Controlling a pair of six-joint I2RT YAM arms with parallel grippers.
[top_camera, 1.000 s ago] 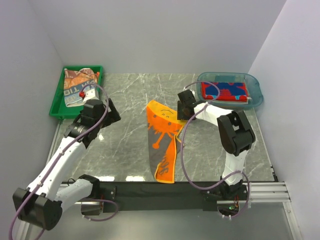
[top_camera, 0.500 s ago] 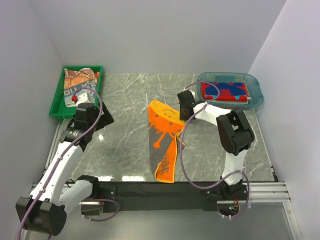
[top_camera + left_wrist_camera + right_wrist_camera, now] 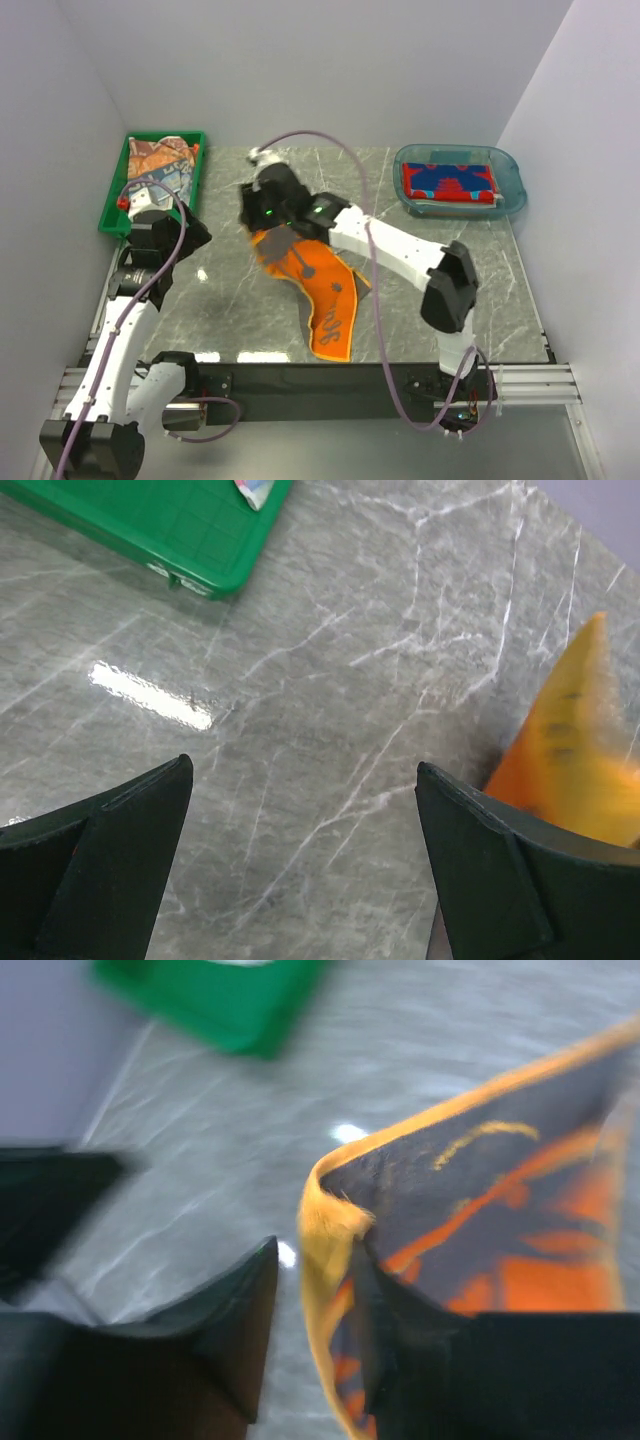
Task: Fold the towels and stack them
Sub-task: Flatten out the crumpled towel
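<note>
The orange-grey cartoon-face towel [image 3: 322, 285] lies on the marble table [image 3: 420, 300]. Its far left corner is lifted by my right gripper [image 3: 266, 215], which is opening around the towel's orange hem [image 3: 335, 1225]; the grey-and-orange side [image 3: 500, 1220] faces the wrist camera. My left gripper [image 3: 192, 235] is open and empty, over bare marble left of the towel [image 3: 580, 760]. The left fingers [image 3: 130, 820] are spread wide. The red towel with blue lettering [image 3: 450, 182] lies folded in the clear blue tub [image 3: 515, 200]. More towels [image 3: 160, 165] lie in the green tray [image 3: 112, 215].
The green tray stands at the far left corner and shows in both wrist views [image 3: 150, 530] [image 3: 230, 1000]. The blue tub stands at the far right. Grey walls close the left, back and right sides. A purple cable [image 3: 330, 145] arcs over the right arm.
My right arm has swung far to the left, dragging the orange towel's upper corner with it and twisting the towel. My left arm has drawn back toward the left edge.
</note>
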